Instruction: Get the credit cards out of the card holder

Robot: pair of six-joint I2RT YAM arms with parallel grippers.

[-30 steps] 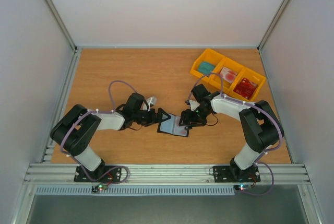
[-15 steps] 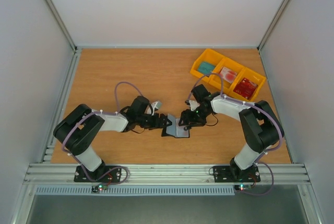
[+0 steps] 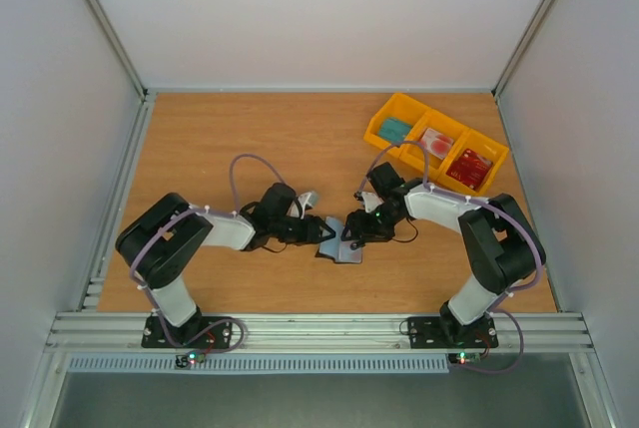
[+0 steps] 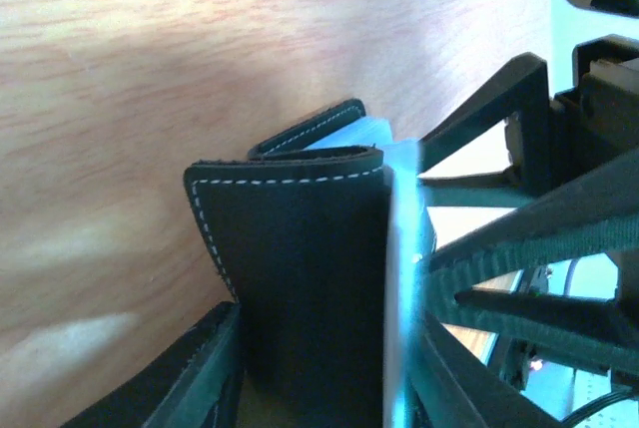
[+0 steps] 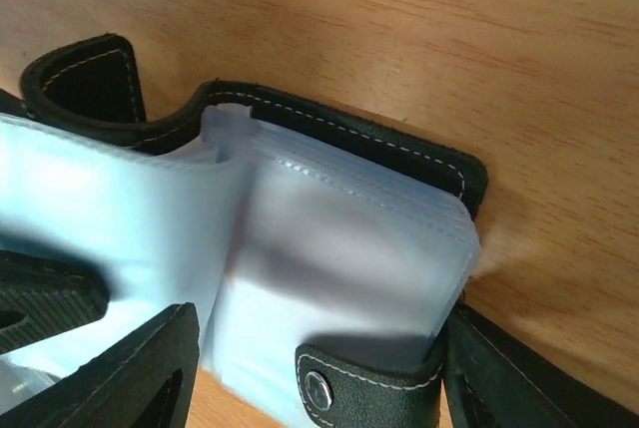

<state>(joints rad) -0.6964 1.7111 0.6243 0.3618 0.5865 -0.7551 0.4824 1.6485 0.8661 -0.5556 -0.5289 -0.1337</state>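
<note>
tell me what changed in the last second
The left fingers moved right and closed in on the left cover of the card holder, folding it upward. The right fingers kept their hold on its right half; the yellow tray stayed put.

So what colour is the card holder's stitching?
White, on the black card holder; clearest in the left wrist view.
</note>
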